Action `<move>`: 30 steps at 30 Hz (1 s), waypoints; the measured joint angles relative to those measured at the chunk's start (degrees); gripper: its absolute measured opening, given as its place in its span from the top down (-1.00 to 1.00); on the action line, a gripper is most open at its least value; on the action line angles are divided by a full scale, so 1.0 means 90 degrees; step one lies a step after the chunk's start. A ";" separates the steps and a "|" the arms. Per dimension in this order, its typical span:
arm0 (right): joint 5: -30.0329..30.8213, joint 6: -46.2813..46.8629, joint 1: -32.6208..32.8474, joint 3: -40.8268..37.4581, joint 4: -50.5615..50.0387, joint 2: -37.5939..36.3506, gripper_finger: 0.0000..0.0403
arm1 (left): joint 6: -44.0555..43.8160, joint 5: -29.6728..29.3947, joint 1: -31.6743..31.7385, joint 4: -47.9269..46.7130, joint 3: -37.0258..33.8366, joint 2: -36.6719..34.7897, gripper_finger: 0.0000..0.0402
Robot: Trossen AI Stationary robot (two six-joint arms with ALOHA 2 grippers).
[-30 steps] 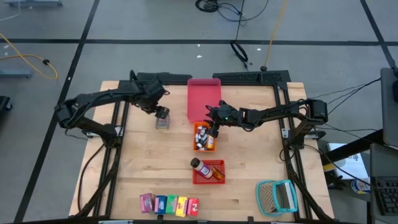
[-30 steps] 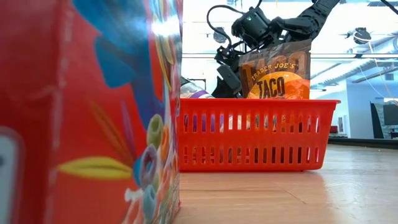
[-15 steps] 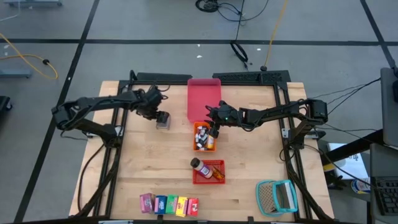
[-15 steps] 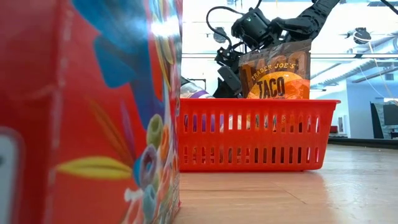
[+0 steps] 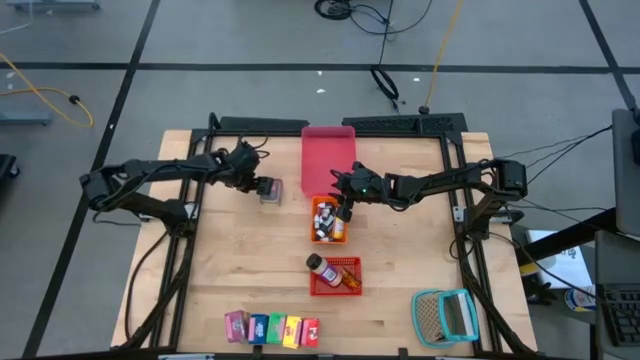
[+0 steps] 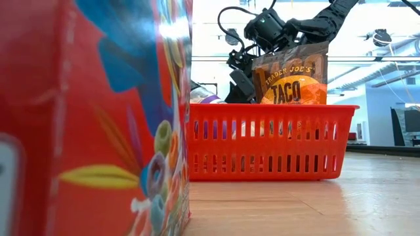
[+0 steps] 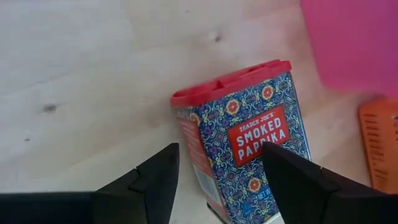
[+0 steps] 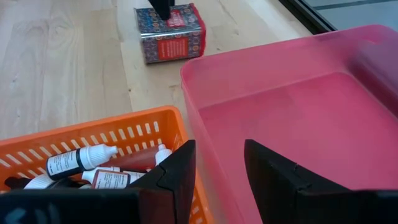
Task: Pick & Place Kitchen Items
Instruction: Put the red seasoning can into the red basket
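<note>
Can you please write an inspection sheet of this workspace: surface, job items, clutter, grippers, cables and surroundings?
Surface: wooden table, no spills seen.
Job's things: paprika tin lying beside the pink tray; small bottles in the orange basket; dark-capped bottle at the red basket; row of small cartons at the near edge.
Clutter: teal-framed mesh item at the near right corner.
Grippers: left gripper has one finger over the tin, whether gripping cannot be told; right gripper open, empty, over the rims of the orange basket and pink tray.
Cables: loose cables on the floor beyond the table.
Surroundings: no people seen.
</note>
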 joint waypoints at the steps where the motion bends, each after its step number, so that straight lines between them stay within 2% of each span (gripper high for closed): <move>1: 0.0001 0.0000 0.0000 0.0000 0.0000 0.0000 0.34 | -0.0028 -0.0018 0.0000 0.0056 -0.0023 0.0000 -0.14; 4: -0.0001 0.0000 0.0000 0.0000 0.0003 0.0000 0.34 | -0.0007 -0.0072 -0.0005 0.0064 -0.0082 -0.0002 -0.11; 6: -0.0002 0.0000 0.0000 0.0000 0.0000 0.0000 0.34 | 0.0052 -0.0065 -0.0005 0.0105 -0.0168 -0.0010 0.00; 8: -0.0002 0.0000 0.0000 0.0000 0.0000 0.0000 0.34 | 0.0057 -0.0041 -0.0005 0.0170 -0.0252 -0.0023 0.20; 12: 0.0001 0.0000 0.0000 0.0000 -0.0002 0.0000 0.34 | 0.0116 -0.0036 0.0002 0.0540 -0.0385 -0.0034 0.79; 13: -0.0002 0.0001 0.0000 0.0000 -0.0002 0.0000 0.34 | 0.0156 -0.0023 0.0010 0.0654 -0.0397 -0.0033 0.88; 18: -0.0002 0.0134 0.0001 0.0000 -0.0004 0.0000 0.34 | 0.0257 0.0067 0.0019 0.0793 -0.0298 0.0017 0.98; 25: -0.0002 0.0141 0.0005 0.0000 -0.0036 0.0000 0.34 | 0.0392 0.0312 0.0015 0.0741 -0.0176 0.0021 1.00; 30: -0.0002 0.0143 0.0005 0.0000 -0.0060 0.0000 0.34 | 0.0448 0.0390 0.0029 0.0585 -0.0189 -0.0359 0.99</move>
